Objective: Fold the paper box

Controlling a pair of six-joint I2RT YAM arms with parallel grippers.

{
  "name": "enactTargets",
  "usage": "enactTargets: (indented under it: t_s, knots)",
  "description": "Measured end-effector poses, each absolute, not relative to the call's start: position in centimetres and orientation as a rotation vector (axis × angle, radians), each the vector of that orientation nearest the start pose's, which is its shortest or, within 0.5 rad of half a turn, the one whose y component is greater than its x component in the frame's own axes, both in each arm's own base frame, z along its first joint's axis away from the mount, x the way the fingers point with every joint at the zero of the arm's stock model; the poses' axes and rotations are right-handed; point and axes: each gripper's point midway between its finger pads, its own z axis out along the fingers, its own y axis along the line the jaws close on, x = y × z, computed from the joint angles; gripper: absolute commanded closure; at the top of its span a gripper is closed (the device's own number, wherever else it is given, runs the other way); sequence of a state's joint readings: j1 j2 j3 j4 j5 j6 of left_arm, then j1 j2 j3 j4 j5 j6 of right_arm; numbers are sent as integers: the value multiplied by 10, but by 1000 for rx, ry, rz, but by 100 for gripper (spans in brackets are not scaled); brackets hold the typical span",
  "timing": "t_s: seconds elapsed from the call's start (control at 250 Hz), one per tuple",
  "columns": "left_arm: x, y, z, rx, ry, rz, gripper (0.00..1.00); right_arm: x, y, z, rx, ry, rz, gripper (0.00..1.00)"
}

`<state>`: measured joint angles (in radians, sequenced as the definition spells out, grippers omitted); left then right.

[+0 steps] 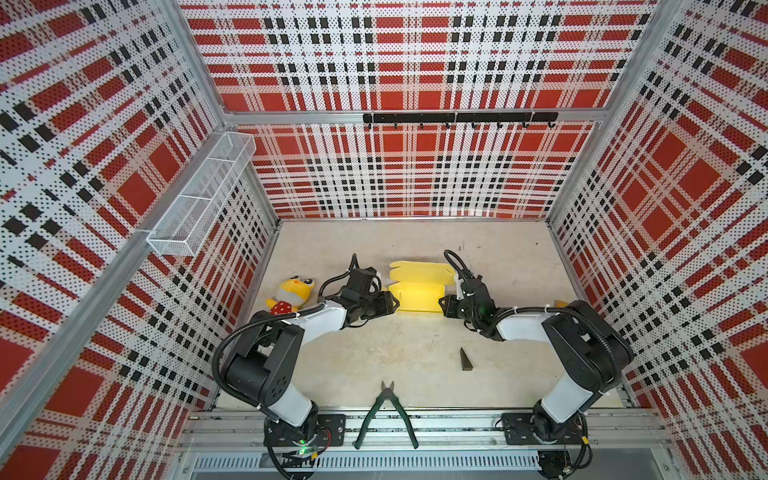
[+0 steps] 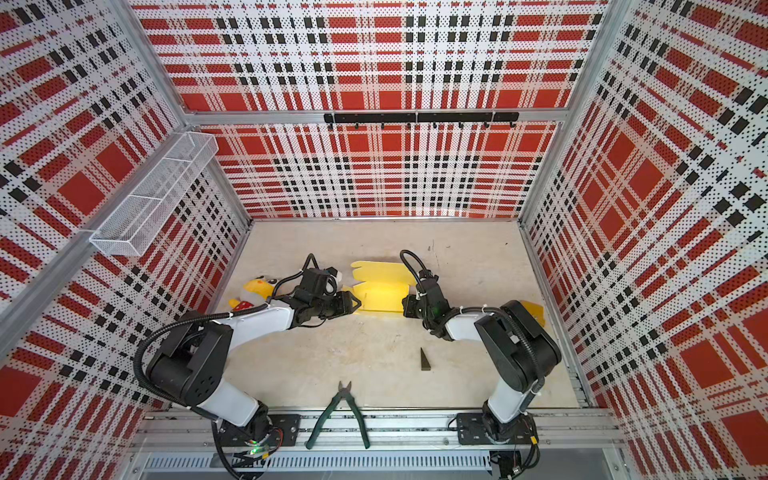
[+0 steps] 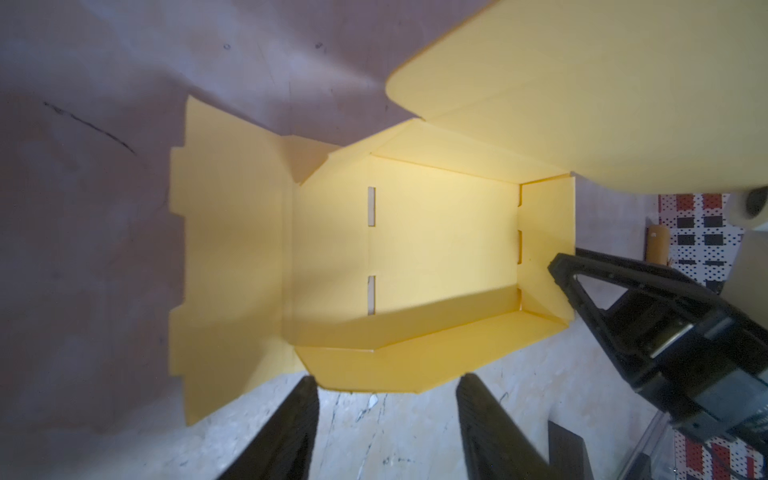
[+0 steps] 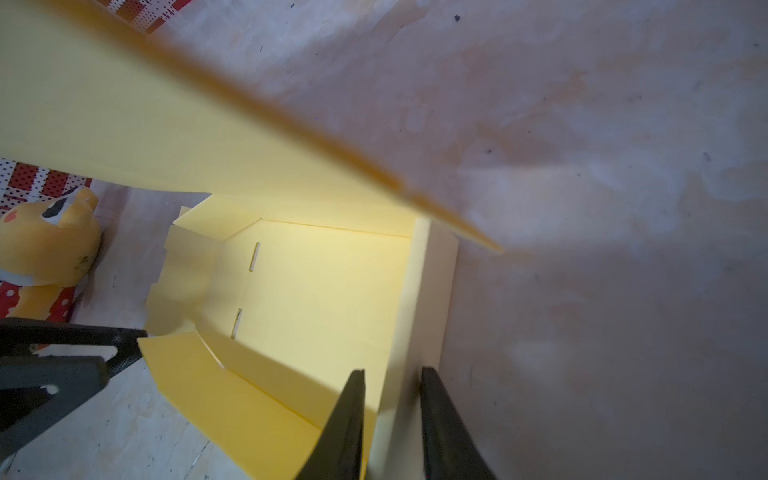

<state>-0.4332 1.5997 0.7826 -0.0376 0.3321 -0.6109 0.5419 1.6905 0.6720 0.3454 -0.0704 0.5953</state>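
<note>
The paper box (image 1: 415, 293) (image 2: 380, 296) lies mid-table, pale yellow, partly folded, with its big lid flap spread toward the back. The left wrist view shows its slotted floor (image 3: 436, 241), one long side raised and the left end flap sloping up. My left gripper (image 1: 395, 302) (image 3: 388, 380) is open just short of the box's left end, with nothing between its fingers. My right gripper (image 1: 441, 305) (image 4: 392, 372) straddles the upright right end wall (image 4: 432, 291), one finger inside and one outside, not shut on it.
A yellow plush toy (image 1: 291, 293) sits behind the left arm. A black wedge (image 1: 465, 359) and green-handled pliers (image 1: 386, 415) lie toward the front. A small orange-yellow flat piece (image 2: 534, 309) lies behind the right arm. A wire basket (image 1: 199, 195) hangs on the left wall.
</note>
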Motion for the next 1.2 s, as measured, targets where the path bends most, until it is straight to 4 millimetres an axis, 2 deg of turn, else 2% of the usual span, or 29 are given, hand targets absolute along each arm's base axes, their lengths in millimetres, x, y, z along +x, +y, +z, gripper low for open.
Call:
enactTargets:
  t_s: [0.2,0.484,0.652,0.94,1.072,1.2]
  knots:
    - [335,-218,55,-73,2568,-848,46,356,229,46,20,2335,682,77]
    - [337,-238,55,2,2552,-884,49,356,229,45,26,2338,688,80]
    - [340,-241,54,5,2547,-889,50,356,229,45,37,2340,696,80]
    - [348,-255,65,44,2506,-915,50,356,227,44,59,2342,676,80]
    - [346,-245,71,34,2518,-890,47,354,226,46,61,2344,656,80]
    - [351,-224,95,-14,2483,-889,50,355,222,49,85,2341,637,82]
